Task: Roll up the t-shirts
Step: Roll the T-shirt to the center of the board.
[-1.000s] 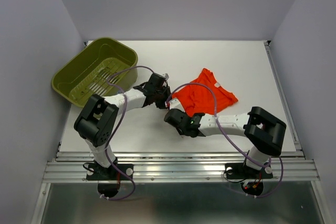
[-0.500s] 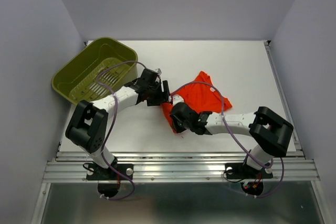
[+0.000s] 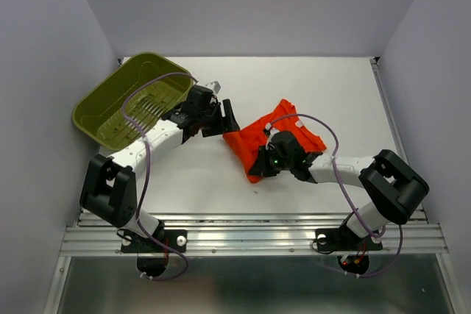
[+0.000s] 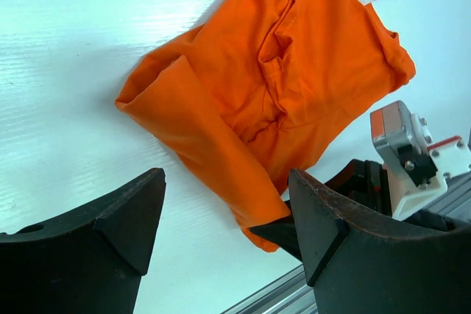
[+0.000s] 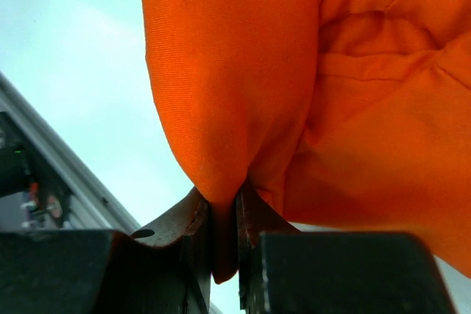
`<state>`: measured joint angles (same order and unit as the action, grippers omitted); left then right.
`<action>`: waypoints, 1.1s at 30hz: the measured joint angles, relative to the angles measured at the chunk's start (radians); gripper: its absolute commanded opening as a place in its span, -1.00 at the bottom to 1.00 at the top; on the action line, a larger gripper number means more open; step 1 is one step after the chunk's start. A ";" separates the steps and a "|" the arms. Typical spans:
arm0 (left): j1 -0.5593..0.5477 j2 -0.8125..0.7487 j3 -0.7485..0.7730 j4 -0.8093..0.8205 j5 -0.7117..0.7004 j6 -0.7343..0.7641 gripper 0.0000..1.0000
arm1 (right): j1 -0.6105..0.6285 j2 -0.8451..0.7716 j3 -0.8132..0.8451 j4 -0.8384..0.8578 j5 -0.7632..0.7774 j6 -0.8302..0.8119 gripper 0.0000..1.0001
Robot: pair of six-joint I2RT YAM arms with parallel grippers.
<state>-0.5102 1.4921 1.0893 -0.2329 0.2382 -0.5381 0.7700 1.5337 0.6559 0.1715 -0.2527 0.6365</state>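
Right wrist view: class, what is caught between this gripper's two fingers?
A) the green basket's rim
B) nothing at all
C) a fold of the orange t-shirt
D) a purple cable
C: the right gripper is closed tight on a fold of the orange t-shirt, with cloth pinched in the narrow gap.
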 measured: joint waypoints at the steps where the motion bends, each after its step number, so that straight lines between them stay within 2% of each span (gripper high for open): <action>1: 0.001 0.000 0.000 0.000 0.002 0.000 0.59 | -0.015 -0.002 -0.009 0.013 -0.024 0.013 -0.98; 4: 0.001 0.002 0.000 0.001 0.016 0.003 0.66 | -0.037 -0.003 -0.022 0.041 -0.069 0.039 -0.99; 9: 0.001 0.016 -0.008 0.009 0.040 0.005 0.66 | -0.067 -0.003 -0.067 0.124 -0.150 0.093 -0.99; 25: -0.011 0.026 -0.035 0.077 0.092 -0.018 0.45 | -0.202 0.059 -0.199 0.391 -0.364 0.295 -0.99; 33: -0.039 0.111 -0.036 0.177 0.156 -0.045 0.41 | -0.229 0.093 -0.228 0.460 -0.409 0.347 -0.99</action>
<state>-0.5495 1.6028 1.0531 -0.0563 0.3943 -0.5827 0.5407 1.6264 0.4282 0.6312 -0.6613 0.9833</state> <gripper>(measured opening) 0.709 0.169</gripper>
